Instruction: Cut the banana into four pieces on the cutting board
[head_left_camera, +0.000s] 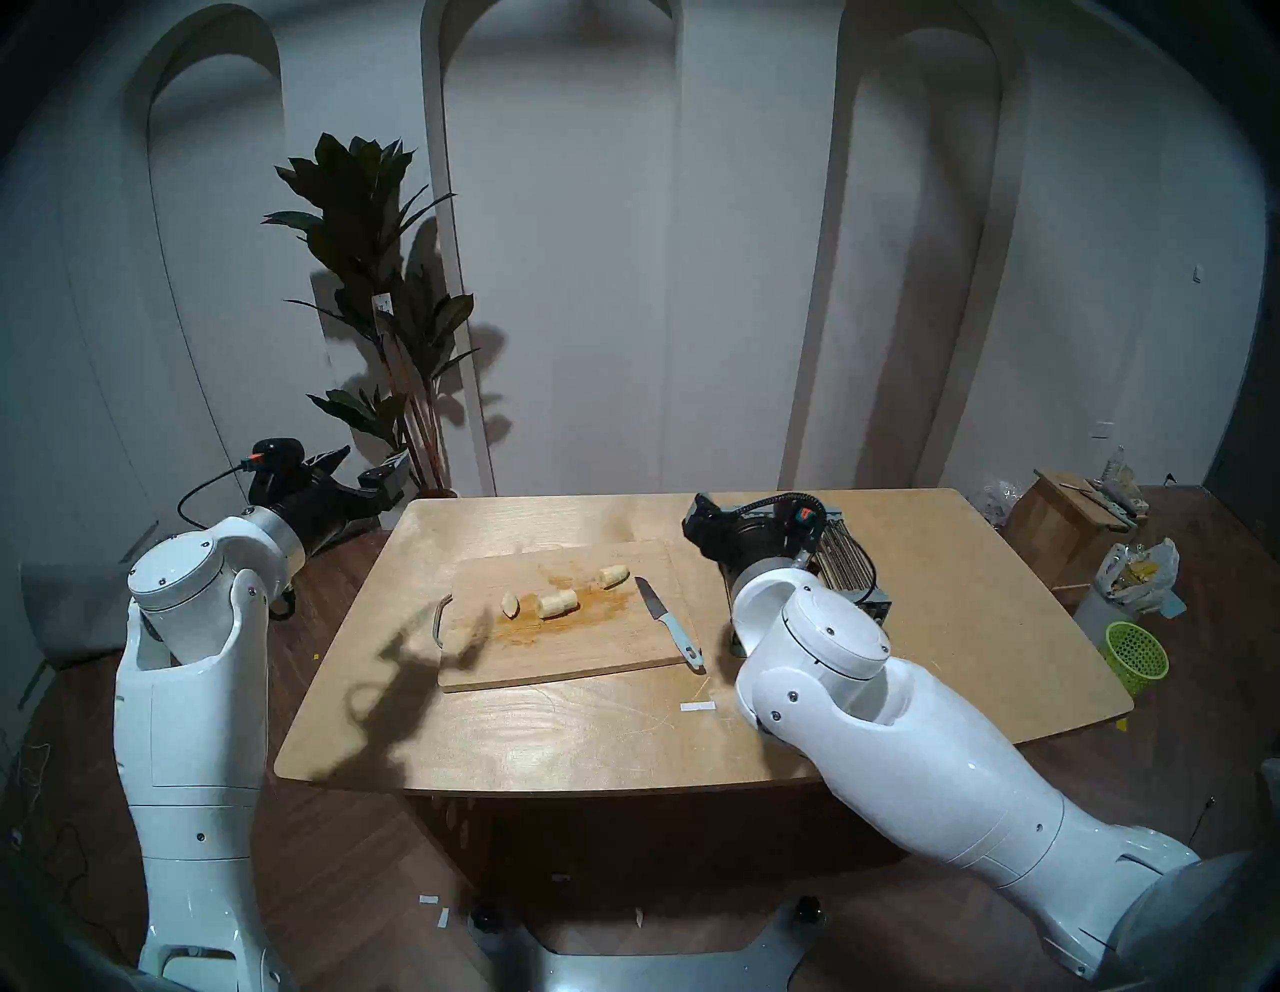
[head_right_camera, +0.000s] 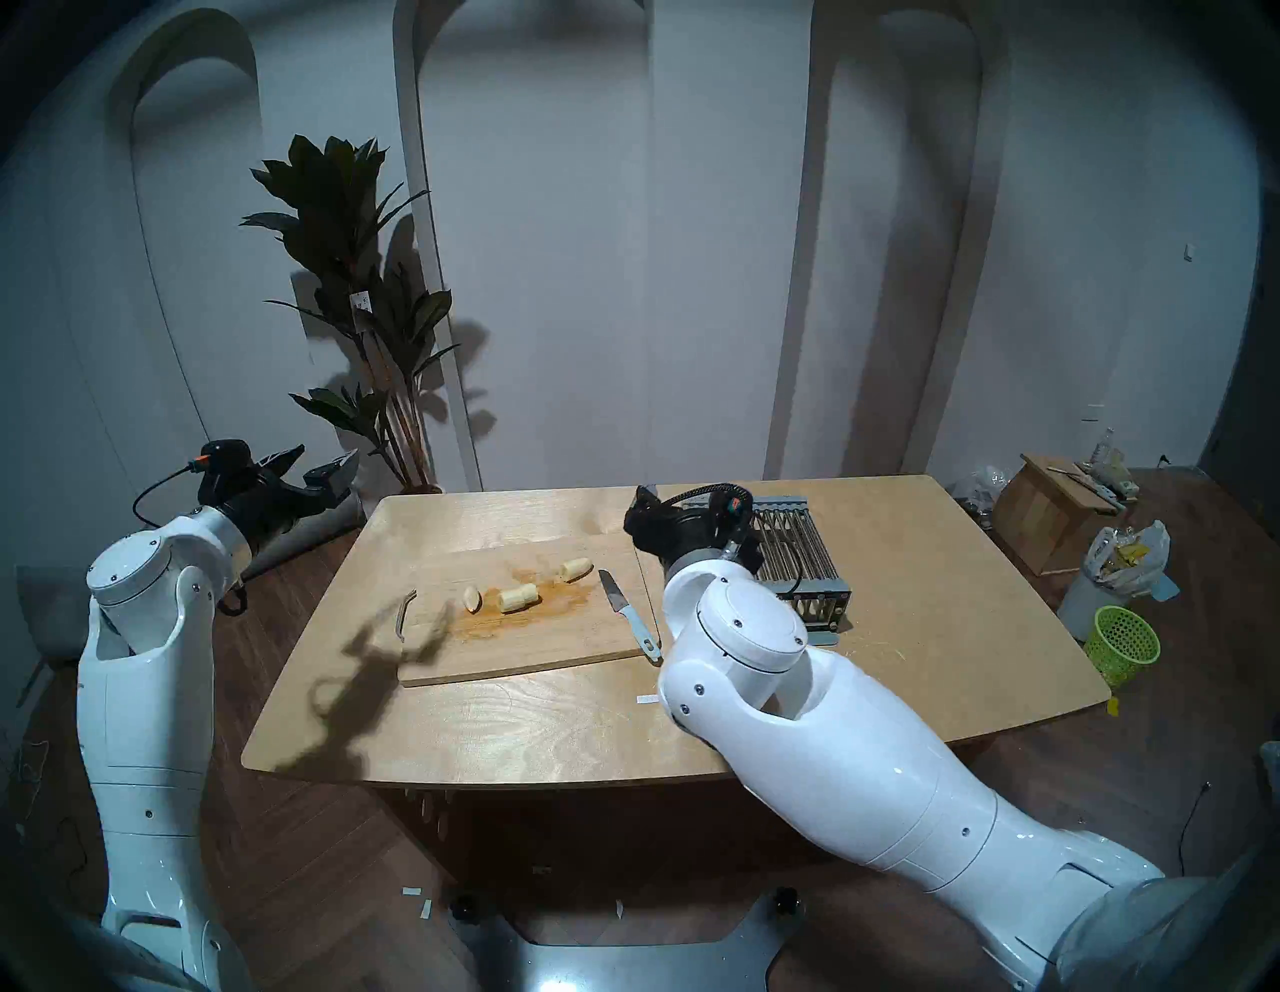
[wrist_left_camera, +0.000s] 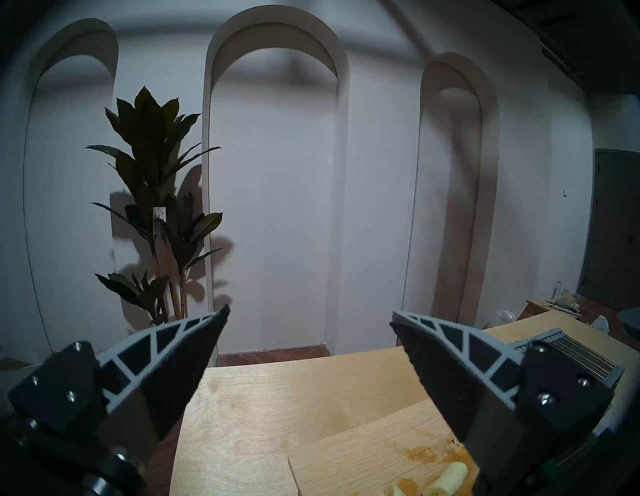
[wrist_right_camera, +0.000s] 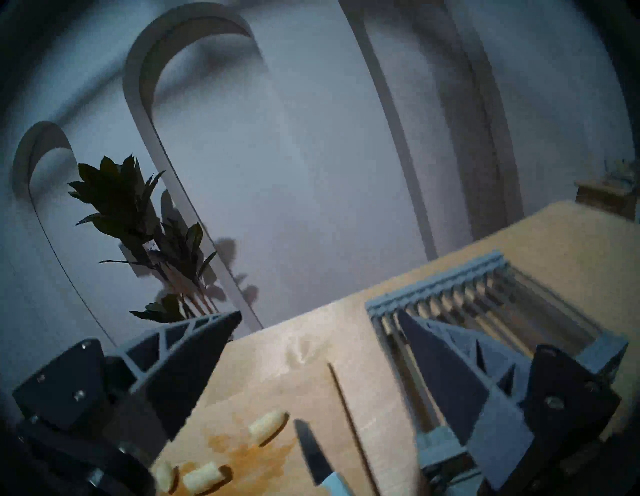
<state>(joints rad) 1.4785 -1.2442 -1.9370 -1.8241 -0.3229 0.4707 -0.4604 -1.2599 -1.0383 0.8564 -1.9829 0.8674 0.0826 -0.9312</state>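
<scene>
Banana (head_left_camera: 558, 603) seen as three chunks on cutting board (head_left_camera: 596, 651), between both spread, empty pincers: left pincer (head_left_camera: 357, 469), right pincer (wrist_right_camera: 317, 318). Knife (head_left_camera: 666, 620) lies nearer right pincer. No legible writing.

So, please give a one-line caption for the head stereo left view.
Three banana pieces and a knife lie on the cutting board; both hands empty.

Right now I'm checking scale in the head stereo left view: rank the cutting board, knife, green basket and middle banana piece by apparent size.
1. Cutting board
2. Knife
3. Green basket, shorter but bulkier than the knife, so those two are unsure
4. Middle banana piece
</scene>
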